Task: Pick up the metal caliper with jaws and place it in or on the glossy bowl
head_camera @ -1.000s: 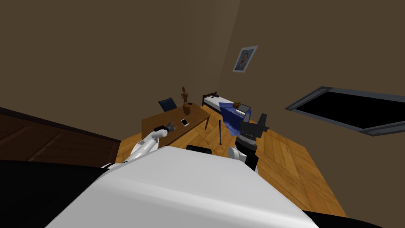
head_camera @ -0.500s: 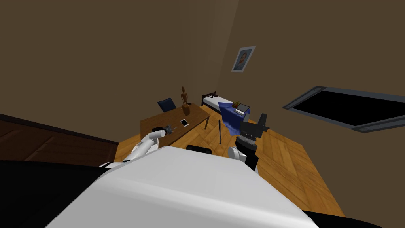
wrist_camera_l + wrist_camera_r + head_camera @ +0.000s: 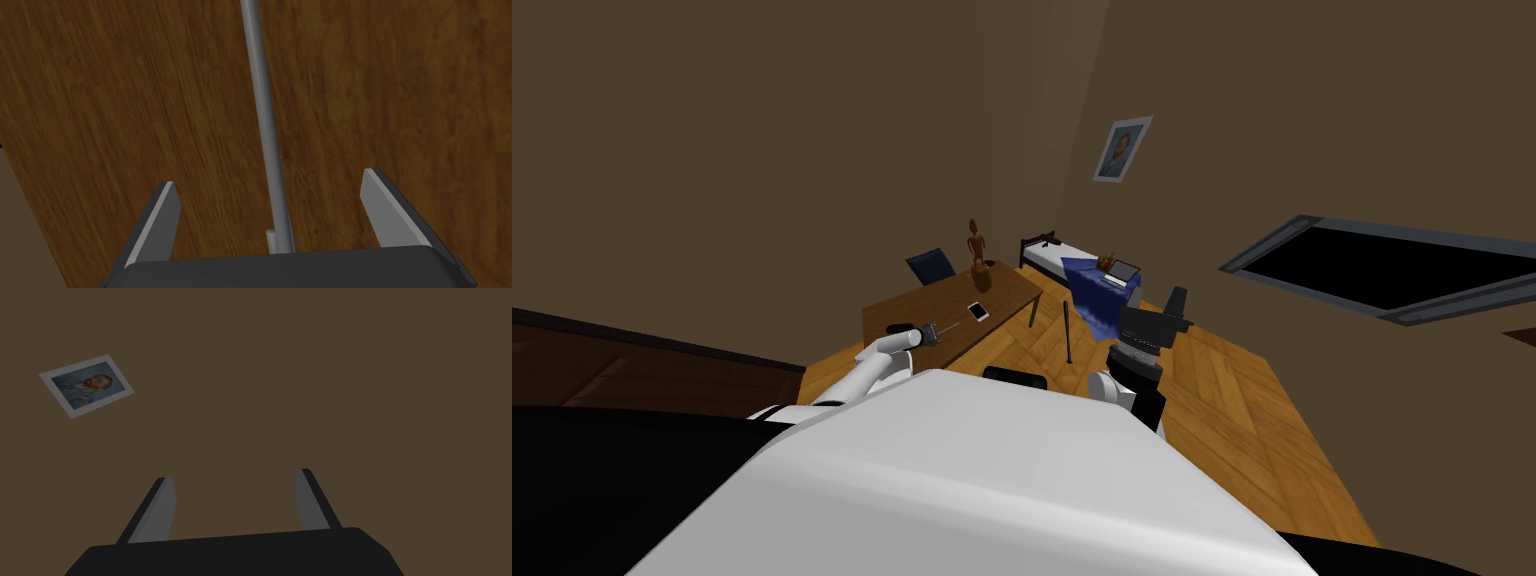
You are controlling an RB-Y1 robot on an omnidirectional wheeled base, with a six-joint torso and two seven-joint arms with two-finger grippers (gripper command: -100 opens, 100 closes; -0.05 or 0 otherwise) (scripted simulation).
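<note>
A brown wooden table [image 3: 1012, 290] stands on a wooden parquet floor [image 3: 1232, 400]. Near its middle lies a white phone [image 3: 978, 311]; at 12 o'clock from the phone a brown figurine [image 3: 977, 255] stands upright. At 8 o'clock from the phone lies the grey caliper [image 3: 944, 327] – its thin bar [image 3: 265, 115] flat on the wood. A blue chair [image 3: 932, 265] stands at 11 o'clock from the table – a bed [image 3: 1052, 258] at 2 o'clock, with a blue blanket [image 3: 1092, 290] and a flat grey thing [image 3: 1122, 270] on it.
</note>
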